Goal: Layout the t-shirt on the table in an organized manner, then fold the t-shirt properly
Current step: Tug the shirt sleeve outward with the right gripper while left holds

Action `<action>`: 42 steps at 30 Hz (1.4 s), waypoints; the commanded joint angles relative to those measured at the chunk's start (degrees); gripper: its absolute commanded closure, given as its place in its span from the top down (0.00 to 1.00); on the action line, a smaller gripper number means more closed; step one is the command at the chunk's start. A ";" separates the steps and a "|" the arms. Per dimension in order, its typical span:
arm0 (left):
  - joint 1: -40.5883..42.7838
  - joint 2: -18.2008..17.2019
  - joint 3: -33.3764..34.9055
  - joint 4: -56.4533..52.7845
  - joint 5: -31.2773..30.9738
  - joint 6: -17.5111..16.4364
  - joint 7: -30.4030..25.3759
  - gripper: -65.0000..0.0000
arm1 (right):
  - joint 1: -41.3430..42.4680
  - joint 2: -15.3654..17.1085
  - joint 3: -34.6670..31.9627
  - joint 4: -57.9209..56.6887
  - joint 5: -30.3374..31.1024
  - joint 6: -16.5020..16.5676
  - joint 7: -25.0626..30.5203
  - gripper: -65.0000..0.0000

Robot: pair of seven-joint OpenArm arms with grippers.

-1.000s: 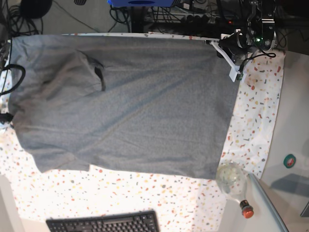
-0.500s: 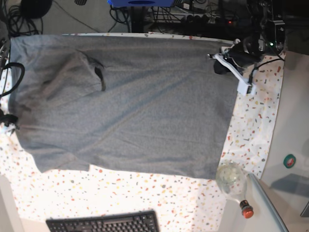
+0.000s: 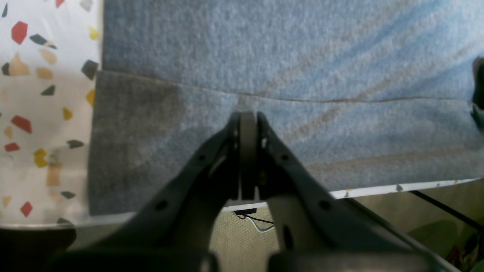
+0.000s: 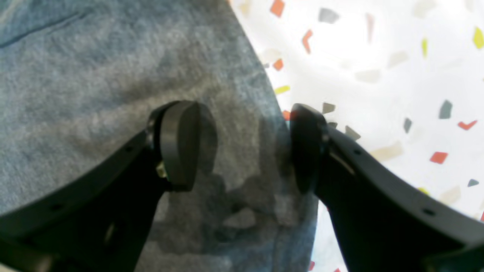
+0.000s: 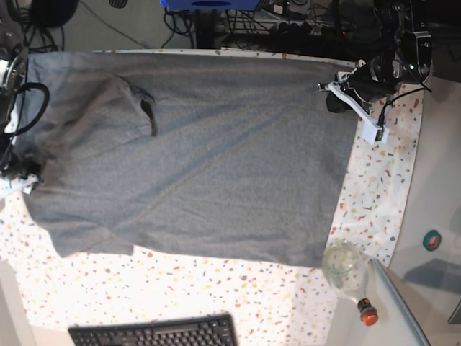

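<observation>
Two claws on this rig, both sitting at opposite ends of the t-shirt [image 5: 194, 155], which is spread flat over most of the speckled tabletop [image 5: 382, 180]. Its long axis runs side to side in the base view, collar end towards the left edge, hem towards the right.

Left claw [image 3: 247, 121] is pinched completely closed with no gap between the tips, parked over the hem band near the tabletop's far right corner. I can't really tell if there's cloth caught between the tips or if it's just pressing down on top.

Right claw [image 4: 242, 147] is spread fairly wide with nothing in it, hovering right over the shirt's side edge near the left end, one finger [image 4: 177, 143] above fabric and the other at the border with bare tabletop.

Shirt looks mostly laid out, apart from a rumpled sleeve. My guess is the next grab belongs to the right claw, since that edge runs straight between its fingers.
</observation>
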 commanded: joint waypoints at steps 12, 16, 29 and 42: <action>-0.16 -0.63 -0.30 0.33 -0.59 0.07 -0.62 0.00 | -8.46 -1.78 0.26 23.42 0.35 0.48 -1.72 0.00; -1.57 -0.63 -0.21 -3.54 -0.59 0.07 -0.62 0.00 | -11.28 -4.15 0.26 35.02 0.35 0.48 -12.80 0.00; -3.06 -0.63 -0.21 -4.85 -0.59 0.07 -0.70 0.00 | -19.98 -13.56 10.73 57.53 0.09 0.48 -35.65 0.00; -4.65 -0.72 -0.21 -5.03 -0.51 0.07 -0.70 0.00 | -20.95 -15.67 10.73 59.72 0.35 0.48 -38.73 0.56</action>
